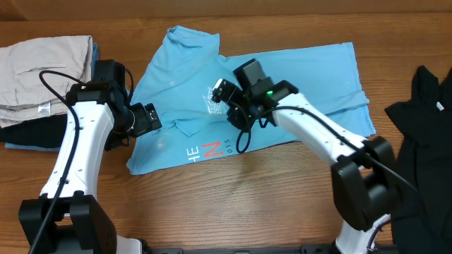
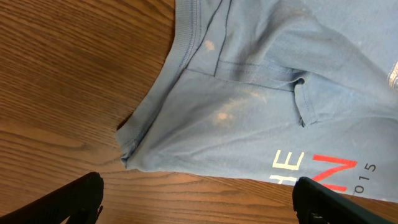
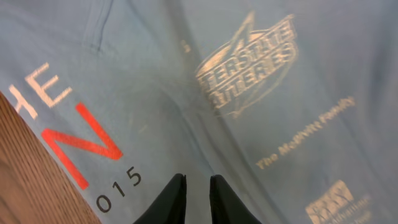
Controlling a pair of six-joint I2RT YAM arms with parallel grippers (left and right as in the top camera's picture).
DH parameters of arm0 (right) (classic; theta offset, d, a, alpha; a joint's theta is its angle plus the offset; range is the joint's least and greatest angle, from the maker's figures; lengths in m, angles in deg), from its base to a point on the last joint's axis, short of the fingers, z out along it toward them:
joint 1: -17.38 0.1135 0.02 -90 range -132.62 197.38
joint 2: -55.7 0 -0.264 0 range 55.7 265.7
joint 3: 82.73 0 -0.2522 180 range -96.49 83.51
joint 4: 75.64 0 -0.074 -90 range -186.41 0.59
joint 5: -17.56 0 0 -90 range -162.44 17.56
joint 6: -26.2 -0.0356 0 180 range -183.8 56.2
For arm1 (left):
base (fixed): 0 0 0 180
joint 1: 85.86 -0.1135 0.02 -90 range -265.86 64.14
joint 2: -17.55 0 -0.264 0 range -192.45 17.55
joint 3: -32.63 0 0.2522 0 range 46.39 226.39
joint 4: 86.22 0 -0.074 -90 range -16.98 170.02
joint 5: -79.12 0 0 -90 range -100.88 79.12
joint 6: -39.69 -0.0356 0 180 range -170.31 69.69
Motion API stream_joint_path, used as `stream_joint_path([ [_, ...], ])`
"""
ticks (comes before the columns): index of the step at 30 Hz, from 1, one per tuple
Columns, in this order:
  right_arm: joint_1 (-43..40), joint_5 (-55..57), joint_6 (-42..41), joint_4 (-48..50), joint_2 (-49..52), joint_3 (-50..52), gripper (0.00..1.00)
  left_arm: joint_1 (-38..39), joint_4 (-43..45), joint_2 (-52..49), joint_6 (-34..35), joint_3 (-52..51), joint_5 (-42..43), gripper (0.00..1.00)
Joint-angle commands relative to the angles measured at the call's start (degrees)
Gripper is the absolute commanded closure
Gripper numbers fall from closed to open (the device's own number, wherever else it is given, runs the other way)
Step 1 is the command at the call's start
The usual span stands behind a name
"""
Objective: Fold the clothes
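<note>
Light blue T-shirt (image 1: 296,77) lies rumpled and unfolded mid-frame on the wooden table (image 1: 282,197) in the overhead view, with the left gripper (image 1: 145,118), jaws wide, hovering at its left edge and the right gripper (image 3: 198,198), jaws barely parted and empty, over the print, so the fold looks unstarted and likely calls first for pinching an edge.

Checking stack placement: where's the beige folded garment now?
Overhead view: beige folded garment sits at the table's far left, atop a dark garment, beside the left arm.

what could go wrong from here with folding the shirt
The left gripper hangs open over the table, just off the shirt, whose edge is rumpled; it may grab unevenly. The right gripper, jaws barely apart over flat cloth, may pinch too little. Its loose cable could drag the shirt.
</note>
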Motion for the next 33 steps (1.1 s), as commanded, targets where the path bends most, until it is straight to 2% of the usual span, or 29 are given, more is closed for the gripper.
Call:
stream_joint_path([
  [1, 2.91, 1.64, -0.5, 0.68, 3.02, -1.07, 0.86, 0.66, 0.2, -0.26, -0.07, -0.28, 0.39, 0.0],
  [6, 4.02, 1.68, -4.68, 1.68, 9.11, -1.03, 0.88, 0.68, 0.2, -0.26, -0.07, -0.28, 0.39, 0.0],
  [15, 3.96, 3.78, -5.86, 6.19, 10.4, -0.96, 0.89, 0.68, 0.2, -0.26, -0.07, -0.28, 0.39, 0.0],
  [22, 1.66, 5.73, -8.44, 20.31, 10.95, -0.96, 0.88, 0.68, 0.2, -0.26, -0.07, -0.28, 0.37, 0.0],
  [26, -1.6, 8.35, -14.75, 29.94, 11.06, -1.46, 0.88, 0.66, 0.2, -0.26, -0.07, -0.28, 0.37, 0.0],
  [28, -3.52, 8.26, -23.58, 23.54, 7.32, -5.2, 0.88, 0.68, 0.2, -0.26, -0.07, -0.28, 0.37, 0.0],
  [33, -7.48, 8.24, -32.33, -3.82, -1.88, -9.49, 0.88, 0.68, 0.2, -0.26, -0.07, -0.28, 0.37, 0.0],
])
